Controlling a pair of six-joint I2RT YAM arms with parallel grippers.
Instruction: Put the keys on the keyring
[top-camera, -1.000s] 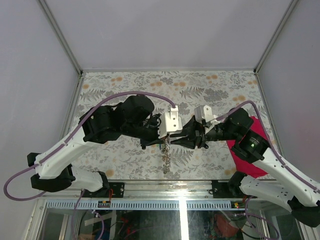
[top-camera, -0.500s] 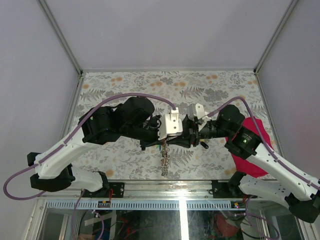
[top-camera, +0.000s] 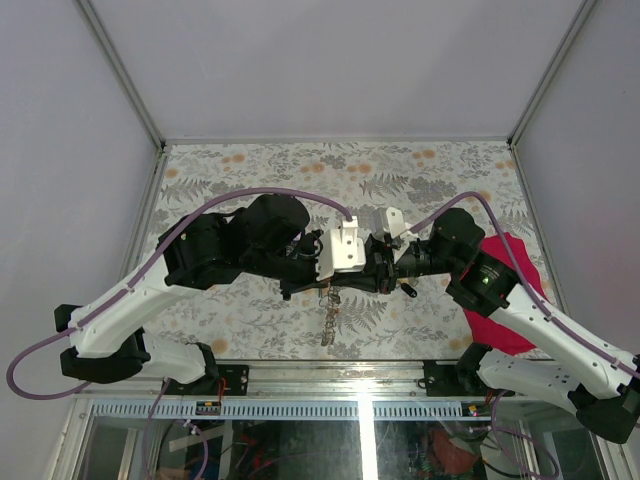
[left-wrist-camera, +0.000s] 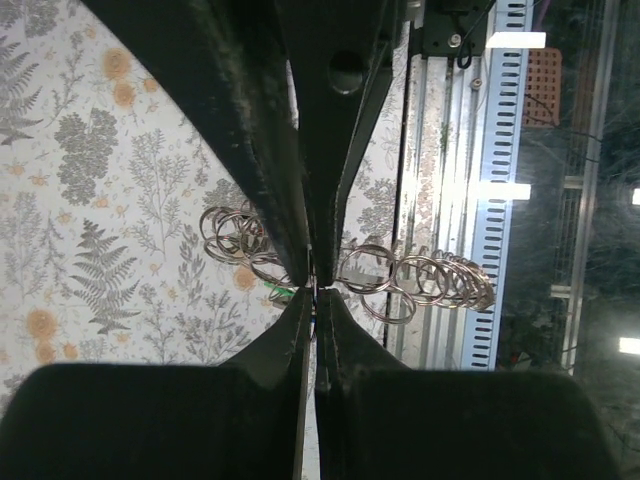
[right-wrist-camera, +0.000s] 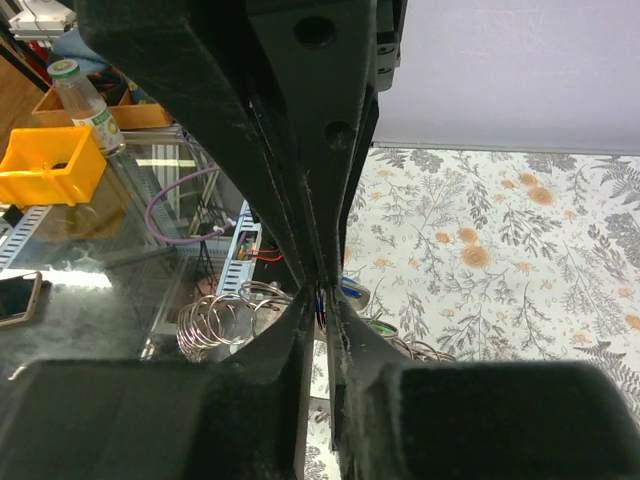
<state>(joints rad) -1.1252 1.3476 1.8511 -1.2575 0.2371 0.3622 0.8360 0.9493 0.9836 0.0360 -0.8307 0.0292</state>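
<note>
My two grippers meet tip to tip above the middle of the table. My left gripper (top-camera: 335, 284) is shut on the keyring, whose silvery link chain (top-camera: 327, 320) hangs down from it toward the near edge. In the left wrist view the chain's rings (left-wrist-camera: 420, 280) spread to both sides of the shut tips (left-wrist-camera: 313, 287), with a green key head (left-wrist-camera: 280, 292) beside them. My right gripper (top-camera: 358, 280) is shut (right-wrist-camera: 325, 300) on a thin key with a blue edge. A blue key head (right-wrist-camera: 352, 290) and a green one (right-wrist-camera: 380, 325) lie just beyond its tips, near the rings (right-wrist-camera: 225, 315).
A crimson cloth (top-camera: 487, 320) lies at the right side of the floral table top (top-camera: 250, 170), partly under my right arm. Metal frame posts stand at the back corners. The table's near edge rail (top-camera: 320, 368) runs below the hanging chain.
My right gripper has moved left and closed the gap to my left gripper's tips. The left arm and the hanging chain have stayed almost still.
</note>
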